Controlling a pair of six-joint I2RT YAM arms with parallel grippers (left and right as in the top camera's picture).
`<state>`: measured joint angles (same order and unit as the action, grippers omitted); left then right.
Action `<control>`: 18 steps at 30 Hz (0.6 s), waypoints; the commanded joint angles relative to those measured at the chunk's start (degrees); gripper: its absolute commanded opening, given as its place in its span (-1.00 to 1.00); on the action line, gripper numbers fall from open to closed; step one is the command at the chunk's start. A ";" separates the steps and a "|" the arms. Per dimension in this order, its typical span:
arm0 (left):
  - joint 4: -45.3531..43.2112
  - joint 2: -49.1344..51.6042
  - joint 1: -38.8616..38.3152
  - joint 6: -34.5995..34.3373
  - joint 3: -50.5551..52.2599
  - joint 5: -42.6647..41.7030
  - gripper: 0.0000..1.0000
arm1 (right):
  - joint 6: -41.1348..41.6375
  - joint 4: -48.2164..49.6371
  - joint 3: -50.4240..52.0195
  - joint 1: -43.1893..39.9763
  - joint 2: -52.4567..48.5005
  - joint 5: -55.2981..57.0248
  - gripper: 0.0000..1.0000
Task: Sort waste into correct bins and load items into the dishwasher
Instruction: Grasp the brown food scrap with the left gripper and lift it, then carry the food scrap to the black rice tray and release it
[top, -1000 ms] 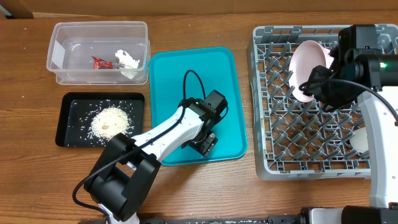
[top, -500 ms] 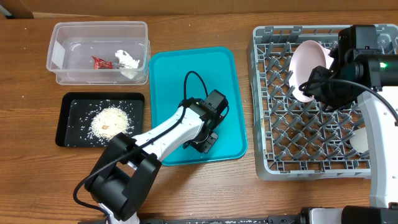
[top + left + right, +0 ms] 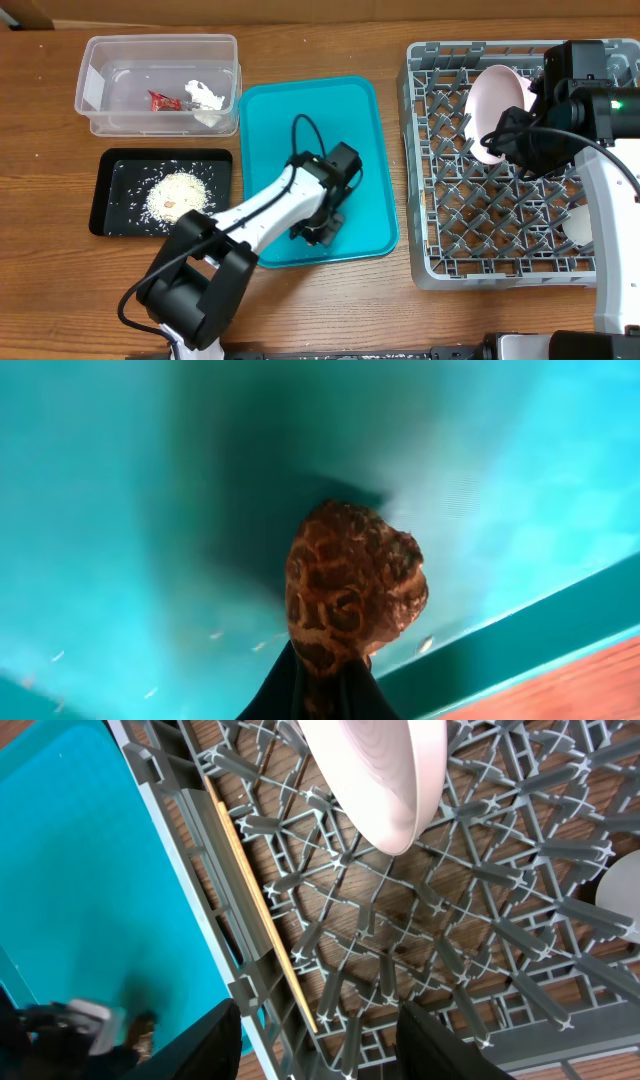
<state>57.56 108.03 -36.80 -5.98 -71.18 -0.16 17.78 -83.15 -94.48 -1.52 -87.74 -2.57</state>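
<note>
While the grey dish rack (image 3: 500, 278) fills the right side and the teal tray (image 3: 270, 130) lies centre, a pinkish plate (image 3: 497, 100) stands in the rack's upper part beside the right gripper (image 3: 318, 1025), parted and empty; the left gripper (image 3: 318, 228), lower centre, pinches the brown lump (image 3: 350, 585).

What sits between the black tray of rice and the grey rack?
The teal tray, seen from overhead, with the left gripper pinching a brown food lump over it.

surface: 1 brown wooden table (image 3: 330, 305), grain running left to right | light: even, bright, soft shadows | finish: matte, faintly streaked
</note>
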 commanded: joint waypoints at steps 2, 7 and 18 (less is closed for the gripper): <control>2.45 -1.81 6.03 -3.52 -5.57 0.76 -0.92 | 0.24 -0.07 -0.35 -0.15 0.20 -0.04 0.04; 4.20 -7.26 15.43 -5.03 -8.13 0.81 -0.92 | 0.04 -0.28 -0.35 -0.15 0.20 -0.04 0.04; 6.16 -10.64 41.48 -11.85 -6.71 1.75 -0.91 | 0.07 -0.28 -0.35 -0.15 0.20 -0.07 0.04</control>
<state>64.25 98.15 -0.93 -14.09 -78.35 0.69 17.80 -83.55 -94.48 -1.52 -87.74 -2.57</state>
